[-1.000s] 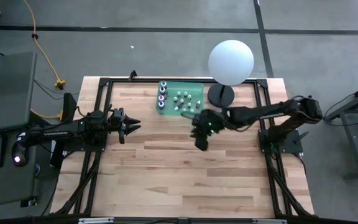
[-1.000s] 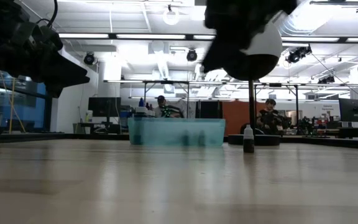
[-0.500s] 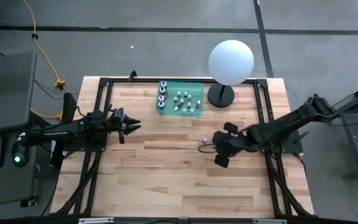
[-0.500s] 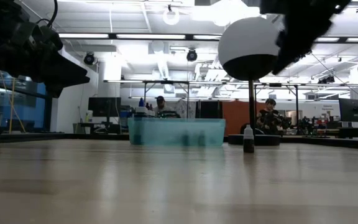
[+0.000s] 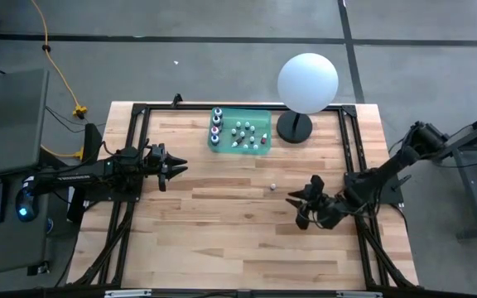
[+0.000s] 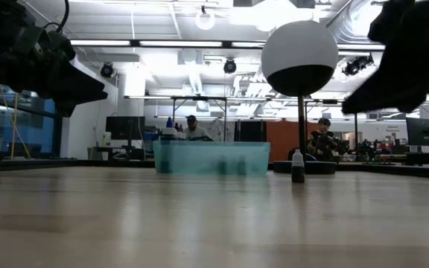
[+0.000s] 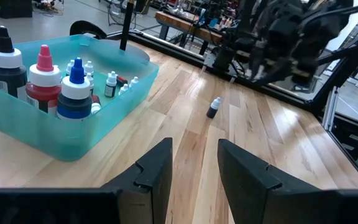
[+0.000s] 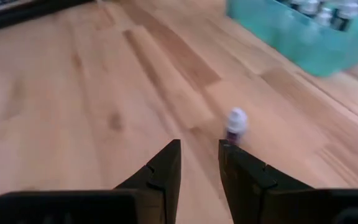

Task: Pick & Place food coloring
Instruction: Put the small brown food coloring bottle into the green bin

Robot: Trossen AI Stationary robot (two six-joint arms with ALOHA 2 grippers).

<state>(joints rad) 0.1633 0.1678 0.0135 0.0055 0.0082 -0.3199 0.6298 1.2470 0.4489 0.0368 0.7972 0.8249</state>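
Food coloring bottle [image 5: 272, 188] stands alone mid-table; the right tool [image 5: 303, 207], released and empty nearby, could topple it if swung carelessly.

Worktop [image 5: 222, 223]: pale wood planks, visible grain, smooth with a soft sheen (low view shows blurry ceiling-light reflections). Black metal frame rails [image 5: 238, 108] around its edge, matt. Bin [image 7: 55, 134]: translucent teal plastic, smooth, slightly frosted. Small bottles [image 7: 109, 84] in the bin: glossy plastic, white caps; larger ones have dark, red and blue bodies with coloured nozzle tips. Lone bottle [image 8: 235, 123] on the wood: white plastic cap, dark body. Sphere [image 5: 307, 82]: matt white, smooth, on a black stand, slightly glossy base. Left gripper [image 7: 194, 171] and right gripper [image 8: 199, 163]: fingers dark matt plastic, smooth faces. Floor [image 5: 222, 66]: grey concrete, dull.
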